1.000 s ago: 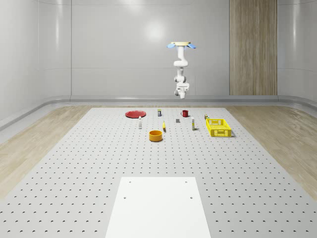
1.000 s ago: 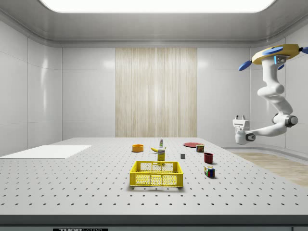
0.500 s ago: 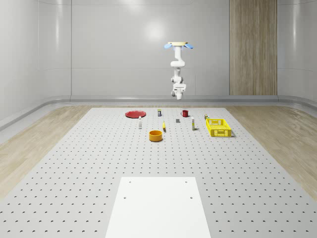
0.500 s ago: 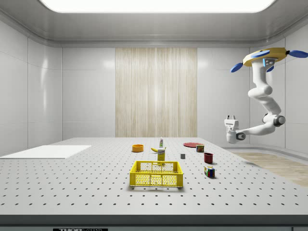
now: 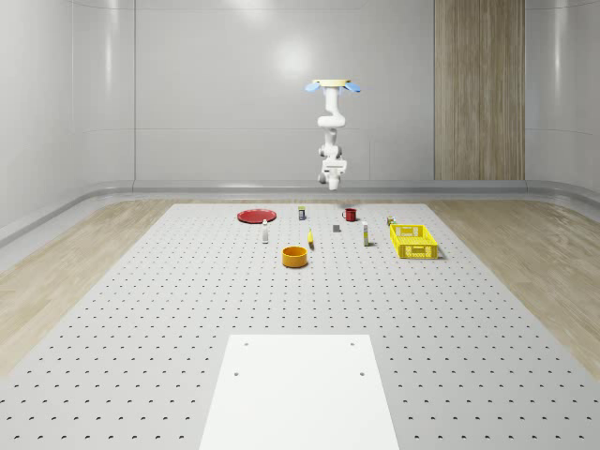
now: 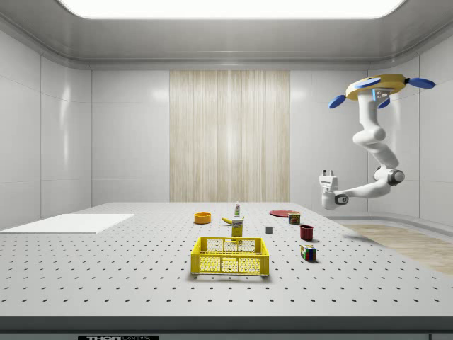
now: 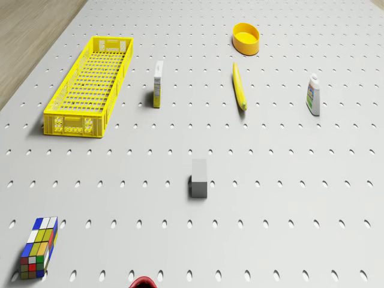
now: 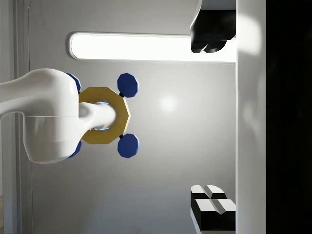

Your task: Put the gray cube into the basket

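Observation:
The gray cube (image 7: pixel 198 179) rests on the perforated table, seen small in the whole-scene view (image 5: pixel 337 228) and the side view (image 6: pixel 269 229). The yellow mesh basket (image 7: pixel 66 125) stands apart from it, at the whole-scene view's right (image 5: pixel 413 241) and nearest the camera in the side view (image 6: pixel 231 256). The drone (image 6: pixel 375 88) hovers high over the table's far edge (image 5: pixel 330 85). Its arm bends down and forward. The gripper (image 6: pixel 328 173) points upward, well above the cube (image 5: pixel 330 169). In the wrist view the gripper (image 8: pixel 214 122) is open and holds nothing, its fingers (image 8: pixel 209 36) wide apart.
An orange bowl (image 7: pixel 247 37), a banana (image 7: pixel 239 86), a small carton (image 7: pixel 158 84), a bottle (image 7: pixel 313 96) and a Rubik's cube (image 7: pixel 38 247) are scattered around the cube. A red mug (image 5: pixel 350 215) and a red plate (image 5: pixel 255 216) sit near the far edge. A white pad (image 5: pixel 300 389) lies in front.
The drone with its arm has shifted toward the side view's left, in over the table's far edge, and slightly to the whole-scene view's left. The objects on the table have not moved.

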Robot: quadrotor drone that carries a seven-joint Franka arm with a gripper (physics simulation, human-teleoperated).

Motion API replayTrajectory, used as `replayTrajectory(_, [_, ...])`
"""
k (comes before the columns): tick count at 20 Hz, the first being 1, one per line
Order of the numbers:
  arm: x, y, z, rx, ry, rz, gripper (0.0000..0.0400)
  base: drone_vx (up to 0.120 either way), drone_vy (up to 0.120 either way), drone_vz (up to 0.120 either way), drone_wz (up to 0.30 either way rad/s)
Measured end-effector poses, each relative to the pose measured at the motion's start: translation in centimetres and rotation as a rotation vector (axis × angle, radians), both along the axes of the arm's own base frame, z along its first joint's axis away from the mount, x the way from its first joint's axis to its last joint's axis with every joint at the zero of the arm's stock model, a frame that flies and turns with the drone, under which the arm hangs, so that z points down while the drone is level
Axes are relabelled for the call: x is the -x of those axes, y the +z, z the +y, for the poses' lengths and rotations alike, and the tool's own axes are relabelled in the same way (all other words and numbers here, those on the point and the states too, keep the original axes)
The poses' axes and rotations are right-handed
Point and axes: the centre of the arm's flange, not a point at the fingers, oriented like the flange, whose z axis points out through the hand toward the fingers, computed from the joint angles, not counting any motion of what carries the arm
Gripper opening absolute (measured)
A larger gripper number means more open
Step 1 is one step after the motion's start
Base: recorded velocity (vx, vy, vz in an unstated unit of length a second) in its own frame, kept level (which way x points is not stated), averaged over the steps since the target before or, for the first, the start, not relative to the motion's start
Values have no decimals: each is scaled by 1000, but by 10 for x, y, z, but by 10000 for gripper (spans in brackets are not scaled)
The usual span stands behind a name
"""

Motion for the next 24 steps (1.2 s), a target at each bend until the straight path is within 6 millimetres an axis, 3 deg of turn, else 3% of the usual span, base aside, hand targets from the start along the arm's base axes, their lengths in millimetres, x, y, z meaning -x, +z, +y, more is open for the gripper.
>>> replayTrajectory(9, [1,0,6,61,-2,-7,400,120,0,0,0])
replayTrajectory(15, [1,-2,20,199,-5,-11,400,120,0,0,0])
replayTrajectory(20, [1,-12,45,478,-12,-14,400,120,0,-24,0])
replayTrajectory(24, [0,-40,78,908,-23,-15,400,120,0,-120,0])
